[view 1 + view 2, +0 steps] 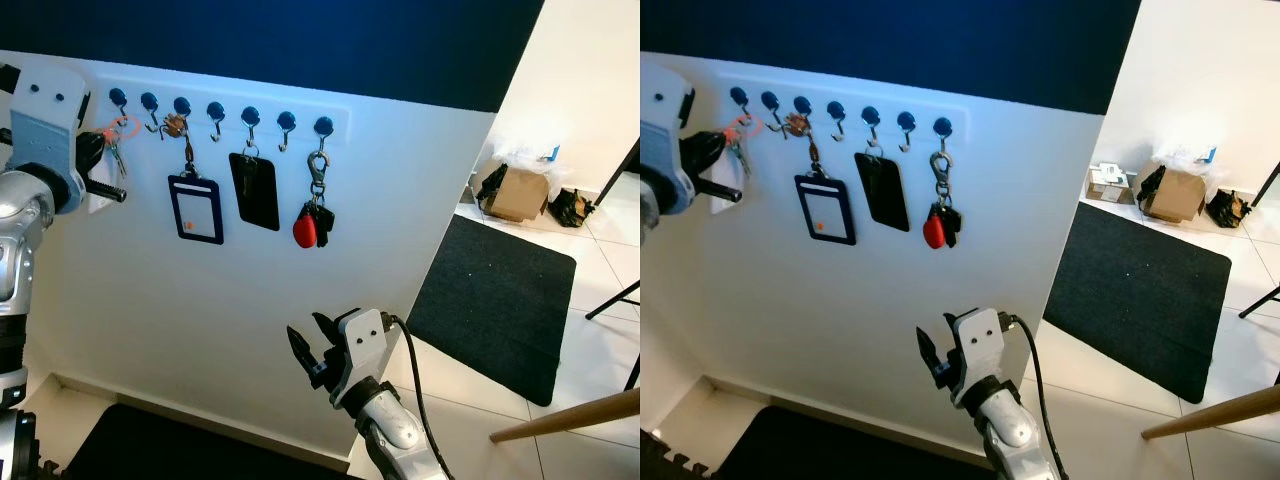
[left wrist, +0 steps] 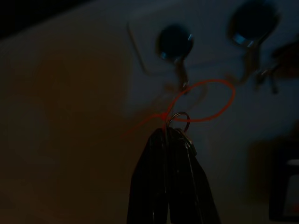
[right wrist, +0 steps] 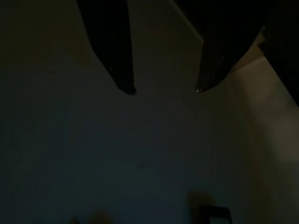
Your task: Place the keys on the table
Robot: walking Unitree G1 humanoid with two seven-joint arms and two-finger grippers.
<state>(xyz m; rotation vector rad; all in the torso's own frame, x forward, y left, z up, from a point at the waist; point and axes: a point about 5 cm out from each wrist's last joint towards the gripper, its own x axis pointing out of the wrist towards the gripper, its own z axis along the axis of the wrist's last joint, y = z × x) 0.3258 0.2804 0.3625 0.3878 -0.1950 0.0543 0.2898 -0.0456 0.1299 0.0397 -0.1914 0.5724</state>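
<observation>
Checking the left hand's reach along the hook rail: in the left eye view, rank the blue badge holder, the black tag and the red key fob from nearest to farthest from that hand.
Measured from the left hand, raised at the rail's left end:
1. Blue badge holder, hanging from the third hook, nearest.
2. Black tag, next along, near the rail's middle.
3. Red key fob, under the last hook at the right end, farthest.

Keys (image 1: 117,150) on the leftmost hook, at the left gripper (image 1: 100,150); badge holder (image 1: 195,208), card (image 1: 255,190), key fob (image 1: 312,225) along the hook rail (image 1: 230,118) to its right; mat (image 1: 495,300) right of the right gripper (image 1: 312,355).
</observation>
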